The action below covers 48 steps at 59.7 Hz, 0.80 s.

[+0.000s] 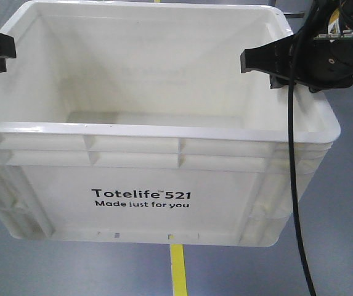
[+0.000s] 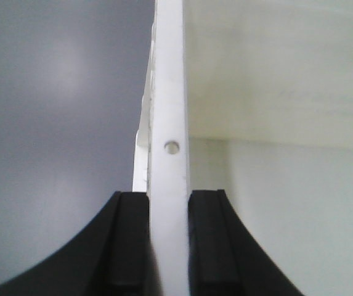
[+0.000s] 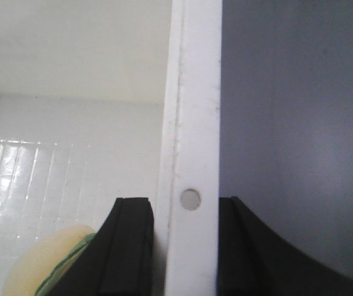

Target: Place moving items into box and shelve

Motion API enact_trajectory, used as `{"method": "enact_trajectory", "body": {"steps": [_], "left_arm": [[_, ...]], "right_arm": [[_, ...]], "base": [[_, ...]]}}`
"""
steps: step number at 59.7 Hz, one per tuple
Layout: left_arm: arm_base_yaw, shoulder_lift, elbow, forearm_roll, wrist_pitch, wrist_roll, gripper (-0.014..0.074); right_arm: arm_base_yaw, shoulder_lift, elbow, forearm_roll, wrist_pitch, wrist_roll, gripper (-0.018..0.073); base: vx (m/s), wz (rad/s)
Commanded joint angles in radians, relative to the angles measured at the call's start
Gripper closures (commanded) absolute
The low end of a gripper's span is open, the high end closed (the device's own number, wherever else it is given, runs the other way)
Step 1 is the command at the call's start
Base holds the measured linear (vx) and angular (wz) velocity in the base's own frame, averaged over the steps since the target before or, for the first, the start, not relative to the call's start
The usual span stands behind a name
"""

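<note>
A: Where is the box (image 1: 145, 179) now, and what holds it?
B: It is between the two arms, over the grey floor (image 1: 342, 246) with the yellow line (image 1: 177, 271). I think it hangs in the air, but I cannot be fully sure. The left gripper (image 2: 169, 198) has its jaws closed on the rim of the left side wall, one jaw inside and one outside. The right gripper (image 3: 185, 203) grips the right side wall in the same way.
A: And the moving items?
B: The right wrist view shows the pale yellow plush fruit (image 3: 37, 268) on the bottom of the box, near the right wall. The pinkish-brown one I do not see in any view.
A: How will the box handle?
B: The plastic looks stiff and smooth. The fruits are soft and light, so the load is probably small. But the tote is big, and each grip takes only a thin strip of wall. I judge it can slip or tilt if one arm moves faster than the other. The two opposite walls are good places to hold, and both arms should move together and keep it level
</note>
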<state>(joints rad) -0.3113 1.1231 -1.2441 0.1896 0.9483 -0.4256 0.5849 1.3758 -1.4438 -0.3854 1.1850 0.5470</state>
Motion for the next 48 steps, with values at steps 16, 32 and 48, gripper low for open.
{"method": "enact_trajectory", "body": {"steps": [16,32,48], "left_arm": [[-0.003,-0.034,-0.044,0.046,-0.122,0.003,0.0438],[-0.003,-0.034,-0.044,0.046,-0.122,0.003,0.0438],[-0.003,-0.034,-0.044,0.046,-0.121,0.003,0.0438]], "right_arm": [[-0.003,-0.046,-0.038,-0.108,-0.073,-0.014,0.0423],[-0.003,-0.046,-0.038,-0.108,-0.073,-0.014,0.0423],[-0.003,-0.046,-0.038,-0.108,-0.073,-0.014,0.0423]], "base": [[0.43,-0.17],[0.41,-0.22],[0.41,-0.25]]}}
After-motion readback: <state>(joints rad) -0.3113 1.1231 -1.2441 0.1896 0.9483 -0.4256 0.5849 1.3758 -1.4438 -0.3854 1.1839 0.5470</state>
